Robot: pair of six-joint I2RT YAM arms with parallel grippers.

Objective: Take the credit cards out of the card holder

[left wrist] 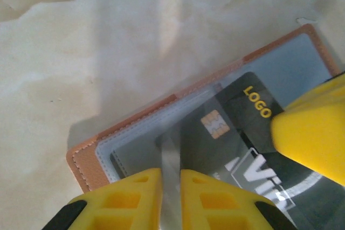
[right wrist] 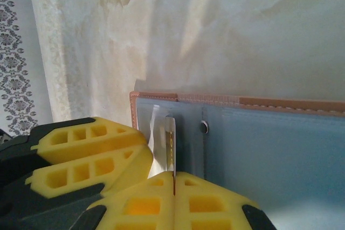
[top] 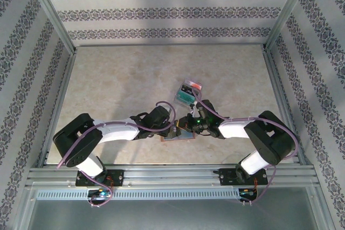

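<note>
I see the left pincer [left wrist: 171, 200] nipping the clear sleeve of the card holder [left wrist: 86, 160], the right pincer [right wrist: 173, 181] clamped on the dark credit card [left wrist: 237, 127].

Top view: reddish-brown leather card holder with grey-blue inner panels [top: 171, 138] largely covered by left gripper [top: 174, 126] and right gripper [top: 188, 126]; outline not traceable, stance of jaws too small to tell. Small clear plastic tray [top: 187, 94] beyond: teal and red contents too small to count.

Left wrist view: holder cut off at right and bottom edges. Dark plastic card with yellow "LOGO" print [left wrist: 237, 127] cut off at bottom, one corner hidden under yellow finger [left wrist: 315, 138] of right gripper; white lettering blurred, unreadable. Thin translucent strip [left wrist: 170, 160] pinched between left jaws, origin unclear.

Right wrist view: holder cut off at right and bottom. Card edge-on in closed right jaws, face hidden.
</note>
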